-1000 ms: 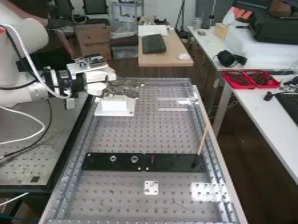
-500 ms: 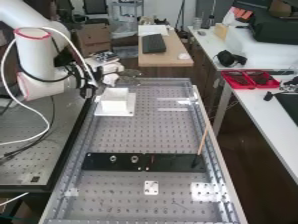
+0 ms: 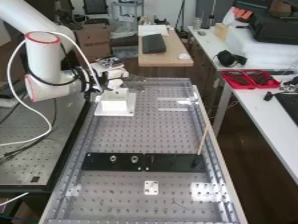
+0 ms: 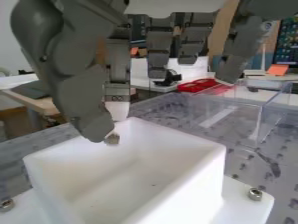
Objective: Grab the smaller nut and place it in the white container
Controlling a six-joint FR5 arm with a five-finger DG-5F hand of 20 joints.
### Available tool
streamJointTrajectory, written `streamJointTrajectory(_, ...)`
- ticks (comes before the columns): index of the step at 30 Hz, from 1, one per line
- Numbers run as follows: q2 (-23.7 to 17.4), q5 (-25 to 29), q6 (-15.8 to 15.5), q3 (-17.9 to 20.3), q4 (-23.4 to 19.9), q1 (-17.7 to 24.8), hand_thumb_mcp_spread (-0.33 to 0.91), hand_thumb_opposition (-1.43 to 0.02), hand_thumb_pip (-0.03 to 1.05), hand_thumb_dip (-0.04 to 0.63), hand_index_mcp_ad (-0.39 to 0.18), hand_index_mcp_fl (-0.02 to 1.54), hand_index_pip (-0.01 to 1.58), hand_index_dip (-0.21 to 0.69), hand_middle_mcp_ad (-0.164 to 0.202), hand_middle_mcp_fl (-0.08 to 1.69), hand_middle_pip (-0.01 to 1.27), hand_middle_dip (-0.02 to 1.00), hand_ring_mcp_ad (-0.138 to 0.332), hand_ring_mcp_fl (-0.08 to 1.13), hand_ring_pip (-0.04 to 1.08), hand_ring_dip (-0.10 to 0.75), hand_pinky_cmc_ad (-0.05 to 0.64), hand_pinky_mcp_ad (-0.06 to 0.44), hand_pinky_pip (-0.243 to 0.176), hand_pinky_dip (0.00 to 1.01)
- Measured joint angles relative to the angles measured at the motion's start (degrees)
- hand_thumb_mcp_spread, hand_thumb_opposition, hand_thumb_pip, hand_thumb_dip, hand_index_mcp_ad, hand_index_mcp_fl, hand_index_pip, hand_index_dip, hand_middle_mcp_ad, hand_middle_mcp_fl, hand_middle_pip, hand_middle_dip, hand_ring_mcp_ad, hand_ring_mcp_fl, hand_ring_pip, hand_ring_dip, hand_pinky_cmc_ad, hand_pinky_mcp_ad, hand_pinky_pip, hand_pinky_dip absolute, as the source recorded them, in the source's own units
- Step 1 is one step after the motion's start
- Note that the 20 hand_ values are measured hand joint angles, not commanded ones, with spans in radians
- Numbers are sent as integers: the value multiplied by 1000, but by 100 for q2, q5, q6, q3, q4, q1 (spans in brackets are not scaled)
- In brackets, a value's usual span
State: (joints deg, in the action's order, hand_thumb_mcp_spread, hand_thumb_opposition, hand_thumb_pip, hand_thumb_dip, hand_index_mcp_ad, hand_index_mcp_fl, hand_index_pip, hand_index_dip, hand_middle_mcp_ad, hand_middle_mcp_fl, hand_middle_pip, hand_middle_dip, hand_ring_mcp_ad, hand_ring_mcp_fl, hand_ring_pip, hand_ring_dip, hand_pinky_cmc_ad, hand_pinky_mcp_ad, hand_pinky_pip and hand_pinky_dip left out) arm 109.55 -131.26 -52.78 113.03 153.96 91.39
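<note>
In the high view, the hand (image 3: 118, 74) is at the far end of the bench, just above the white container (image 3: 115, 105) on its white base plate. The wrist view has the hand (image 4: 90, 95) with its thumb and a finger curled together, pinching the smaller nut (image 4: 112, 139) at their tips. That nut hangs over the rim area of the open white container (image 4: 123, 187), whose visible floor holds no nut.
A flat black bar (image 3: 173, 163) crosses the bench with the larger nut (image 3: 113, 159) and the bearing (image 3: 134, 159) on it. A thin wooden stick (image 3: 203, 140) leans up near the right rail. Clear plastic pieces (image 4: 229, 112) stand behind the container.
The forearm has swung to a steeper stance at the left. The hand came down and moved across, over the container. The parts on the bar have not moved.
</note>
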Motion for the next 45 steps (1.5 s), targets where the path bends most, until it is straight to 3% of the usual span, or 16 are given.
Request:
streamJointTrajectory(9,-217,465,199,-19,122,-110,340,-787,801,206,-162,-2,1257,106,51,89,110,236,96,14,93,127,333,293,52,246)
streamJointTrajectory(11,-285,544,248,-24,129,-132,332,-787,801,206,-162,0,1237,91,51,89,110,236,96,14,93,127,333,293,24,258)
streamJointTrajectory(18,-815,1156,621,-223,353,-346,290,-773,801,206,-159,-2,1091,79,51,89,110,236,98,14,89,131,333,295,2,309)
streamJointTrajectory(21,-1022,1568,832,-493,670,-447,257,-747,798,206,-155,0,962,63,52,91,106,236,105,12,87,127,333,291,-12,326)
streamJointTrajectory(23,-1086,1917,982,-784,1038,-499,223,-744,731,202,-155,0,801,63,51,87,106,236,126,9,87,129,335,293,-10,330)
streamJointTrajectory(25,-1126,2247,1101,-1036,1343,-530,220,-744,730,188,-136,0,682,63,54,75,110,236,126,12,87,127,346,297,-40,328)
streamJointTrajectory(26,-1151,2437,1151,-1176,1505,-543,208,-744,730,178,-134,-2,613,75,56,72,110,236,133,12,87,127,347,297,-61,328)
streamJointTrajectory(30,-1219,3060,1339,-1526,1865,-562,211,-737,672,157,-120,0,394,133,59,45,110,236,143,14,86,129,367,297,-75,330)
streamJointTrajectory(32,-1238,3427,1470,-1724,2042,-562,202,-726,670,157,-113,12,326,169,58,24,110,236,145,12,89,129,380,305,-73,335)
streamJointTrajectory(35,-1247,3757,1595,-1905,2180,-558,190,-730,668,148,-113,24,241,199,58,23,110,239,148,10,89,131,398,307,-106,328)
streamJointTrajectory(45,-1294,4001,1687,-2144,2522,-593,190,-731,665,145,-113,54,134,304,61,23,110,239,159,12,66,127,428,304,-113,316)
